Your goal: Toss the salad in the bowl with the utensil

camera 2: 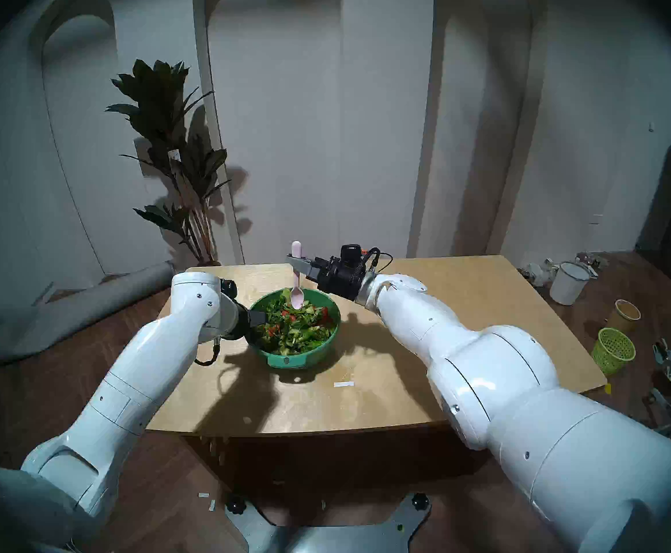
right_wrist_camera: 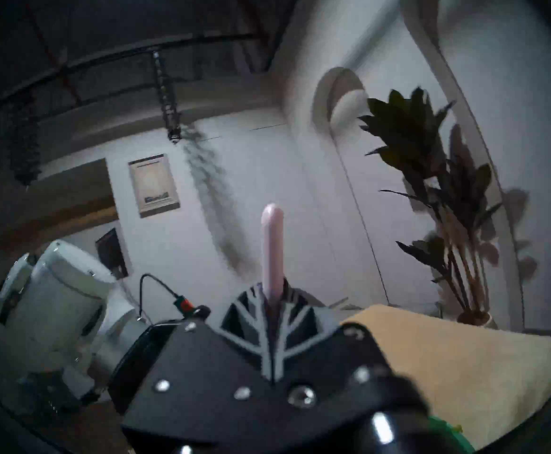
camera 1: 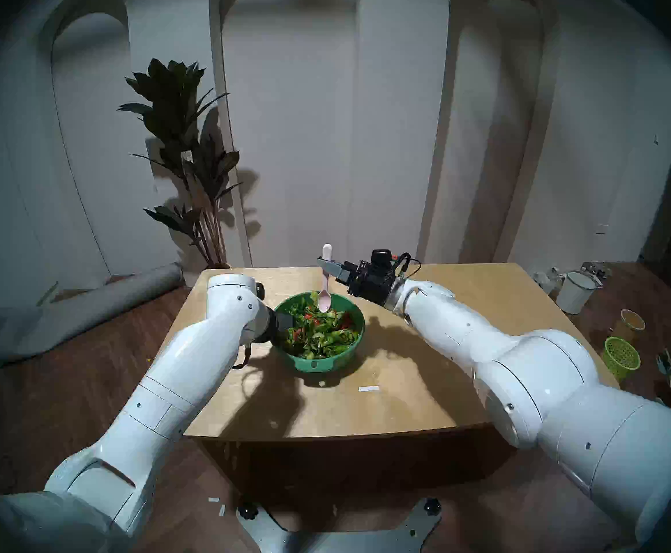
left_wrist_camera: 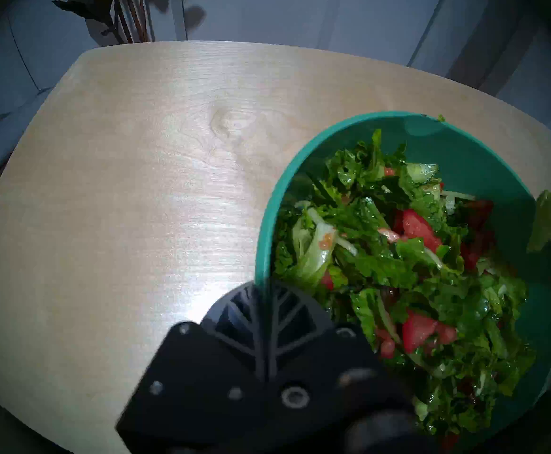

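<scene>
The teal-green bowl [camera 1: 327, 364] sits mid-table, its lighter tab handle facing me. It is full of salad [camera 1: 317, 330]: lettuce, cucumber and red pieces. My left gripper [camera 1: 284, 322] is shut on the bowl's left rim [left_wrist_camera: 262, 247], one finger inside and one outside. My right gripper [camera 1: 327, 265] is shut on the handle of the pale pink spoon [camera 1: 324, 297]. The spoon hangs upright, scoop down, just above the salad at the bowl's far side. In the right wrist view the spoon's handle end [right_wrist_camera: 271, 247] sticks up from the closed fingers.
The wooden table [camera 1: 385, 404] has a small white tag [camera 1: 368, 388] in front of the bowl. On the floor to the right stand a lime-green mesh basket [camera 1: 622, 357], a tan cup [camera 1: 632, 321] and a white bucket [camera 1: 575, 291]. A potted plant [camera 1: 190, 161] stands behind the table.
</scene>
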Available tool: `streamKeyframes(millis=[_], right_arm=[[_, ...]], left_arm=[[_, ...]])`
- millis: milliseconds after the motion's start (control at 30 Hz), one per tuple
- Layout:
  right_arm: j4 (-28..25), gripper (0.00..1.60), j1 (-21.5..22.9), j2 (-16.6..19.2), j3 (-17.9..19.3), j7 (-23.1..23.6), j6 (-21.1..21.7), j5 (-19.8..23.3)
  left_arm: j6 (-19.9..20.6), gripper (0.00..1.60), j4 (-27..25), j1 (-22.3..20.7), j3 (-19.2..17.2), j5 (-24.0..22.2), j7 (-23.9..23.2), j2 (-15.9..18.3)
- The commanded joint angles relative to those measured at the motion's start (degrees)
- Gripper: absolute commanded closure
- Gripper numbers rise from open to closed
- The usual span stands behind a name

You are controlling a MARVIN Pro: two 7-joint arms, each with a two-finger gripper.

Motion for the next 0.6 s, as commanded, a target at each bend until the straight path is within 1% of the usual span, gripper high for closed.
streamKeyframes(millis=[0,100,267,333,367,500,567], right_arm=[[-6.73,1.6,-3.12,1.58,-1.21,6.65,-5.32,0.55],[-9.15,1.6,-4.56,2.31,-2.0,7.43,-6.69,1.06],[-13.56,1.6,-7.11,4.22,-3.56,7.43,-7.49,2.49],[-14.11,1.6,-7.29,4.67,-4.32,7.43,-8.33,3.01],[-15.61,1.6,-8.04,5.27,-4.57,7.43,-8.17,3.24],[-18.53,1.6,-9.61,6.79,-5.95,7.43,-7.93,4.44],[-18.79,1.6,-9.88,6.9,-6.41,7.43,-7.81,4.65]], left_arm=[[-0.09,1.6,-0.82,-0.9,-0.13,-0.01,4.83,-0.27],[-0.09,1.6,-0.84,-0.9,-0.15,-0.11,5.17,-0.35],[-0.09,1.6,-0.89,-0.91,-0.17,-0.4,5.85,-0.47],[-0.09,1.6,-0.87,-0.9,-0.18,-0.26,5.52,-0.43],[-0.09,1.6,-0.91,-0.92,-0.17,-0.57,6.16,-0.51],[-0.09,1.6,-0.91,-0.95,-0.14,-0.72,6.17,-0.46],[-0.09,1.6,-0.9,-0.94,-0.15,-0.61,5.93,-0.43]])
